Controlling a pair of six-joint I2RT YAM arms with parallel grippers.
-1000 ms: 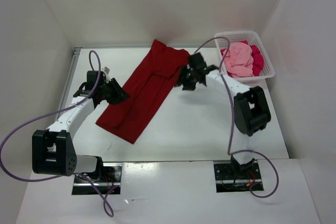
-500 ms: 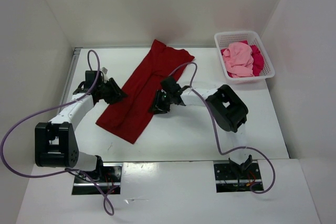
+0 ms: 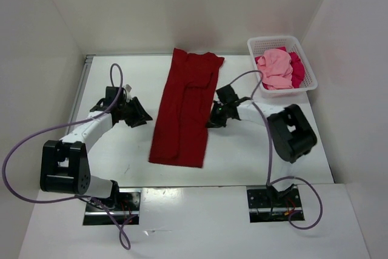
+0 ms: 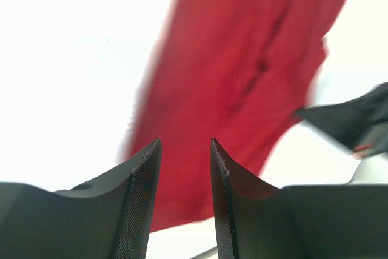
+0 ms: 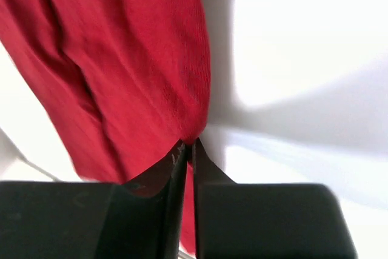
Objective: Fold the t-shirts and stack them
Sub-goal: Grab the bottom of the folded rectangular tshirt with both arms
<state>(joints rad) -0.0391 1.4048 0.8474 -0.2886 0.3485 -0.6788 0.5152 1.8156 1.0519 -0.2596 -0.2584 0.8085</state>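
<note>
A dark red t-shirt (image 3: 185, 110) lies on the white table as a long narrow strip, running from the back wall toward the front. My right gripper (image 3: 212, 120) sits at its right edge, and the right wrist view shows that gripper (image 5: 189, 147) shut on the edge of the red cloth (image 5: 121, 59). My left gripper (image 3: 144, 117) rests just left of the strip, apart from it. In the left wrist view this gripper (image 4: 185, 150) stands open and empty, the shirt (image 4: 242, 59) beyond it. A light pink t-shirt (image 3: 276, 68) and a crimson t-shirt (image 3: 297, 68) lie bunched in the basket.
The white lattice basket (image 3: 273, 38) stands at the back right corner. White walls close in the table on the left, back and right. Purple cables loop off both arms. The right arm's dark tip (image 4: 351, 119) shows at the right of the left wrist view.
The right gripper swept down the shirt to its right edge and shut there. The shirt swung from a diagonal lie to a nearly straight strip. The left gripper now sits clear of the cloth.
</note>
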